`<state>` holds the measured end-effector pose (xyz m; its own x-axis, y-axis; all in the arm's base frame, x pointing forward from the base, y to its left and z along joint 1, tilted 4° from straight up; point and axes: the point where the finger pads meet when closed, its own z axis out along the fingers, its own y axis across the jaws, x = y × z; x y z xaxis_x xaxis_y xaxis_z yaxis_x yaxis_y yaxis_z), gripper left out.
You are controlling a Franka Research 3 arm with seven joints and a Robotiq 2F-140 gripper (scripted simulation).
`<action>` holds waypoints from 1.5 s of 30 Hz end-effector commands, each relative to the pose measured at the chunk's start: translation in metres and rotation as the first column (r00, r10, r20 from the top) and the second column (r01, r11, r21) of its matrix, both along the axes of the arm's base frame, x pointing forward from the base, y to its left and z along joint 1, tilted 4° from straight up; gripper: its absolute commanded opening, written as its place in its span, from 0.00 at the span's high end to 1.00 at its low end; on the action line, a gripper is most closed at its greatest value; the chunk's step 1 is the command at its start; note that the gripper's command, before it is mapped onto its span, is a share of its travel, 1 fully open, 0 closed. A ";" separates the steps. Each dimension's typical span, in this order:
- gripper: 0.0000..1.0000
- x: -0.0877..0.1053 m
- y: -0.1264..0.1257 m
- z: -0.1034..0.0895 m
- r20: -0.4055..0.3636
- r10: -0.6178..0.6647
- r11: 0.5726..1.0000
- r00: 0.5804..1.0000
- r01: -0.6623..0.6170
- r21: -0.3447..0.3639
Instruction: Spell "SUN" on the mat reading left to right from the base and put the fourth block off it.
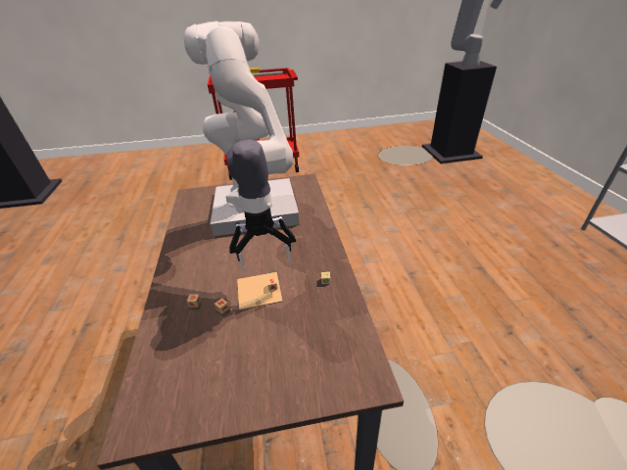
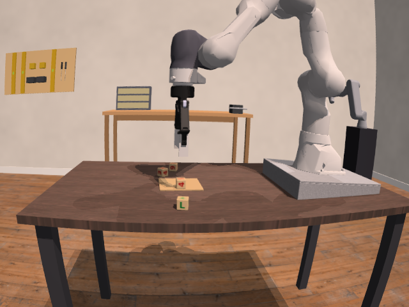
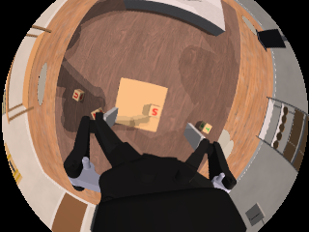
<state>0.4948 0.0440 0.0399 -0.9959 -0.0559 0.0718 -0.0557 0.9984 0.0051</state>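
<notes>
My gripper [image 1: 265, 257] [image 2: 181, 150] [image 3: 153, 122] is wide open and empty, above the mat. The yellow mat [image 1: 248, 284] [image 2: 193, 185] [image 3: 132, 92] lies flat. The S block [image 1: 272, 285] [image 2: 180, 183] [image 3: 154, 111] sits on it, letter up, towards its right side in the top view. Off the mat on the left there are the N block [image 1: 220, 305] [image 2: 162, 172], turned askew and partly hidden by a finger in the wrist view, and farther out the U block [image 1: 192, 301] [image 2: 172, 166] [image 3: 77, 95]. A green-lettered block [image 1: 325, 278] [image 2: 182, 203] [image 3: 207, 128] lies off the mat on the right.
The blocks and mat are on the brown table [image 1: 263, 374] [image 2: 131, 211]. The robot's pale base plate [image 1: 222, 202] [image 2: 337, 188] stands at the table's far end in the top view. The arm's shadow falls over the N and U blocks.
</notes>
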 end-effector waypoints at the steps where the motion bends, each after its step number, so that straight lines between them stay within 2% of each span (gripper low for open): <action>1: 0.00 0.000 -0.005 -0.002 -0.006 0.138 0.990 0.990 -0.138 0.010; 6: 0.00 0.000 -0.008 -0.002 -0.007 0.170 0.985 0.985 -0.170 0.013; 23: 0.00 0.003 -0.023 -0.005 -0.010 0.373 0.928 0.928 -0.372 0.032; 38: 0.00 0.005 -0.039 -0.007 -0.006 0.560 0.828 0.829 -0.559 0.053; 40: 0.00 0.005 -0.039 -0.007 -0.006 0.560 0.828 0.829 -0.559 0.053; 41: 0.00 0.005 -0.042 -0.007 -0.005 0.588 0.808 0.809 -0.587 0.056; 45: 0.00 0.006 -0.046 -0.007 -0.003 0.629 0.776 0.778 -0.627 0.061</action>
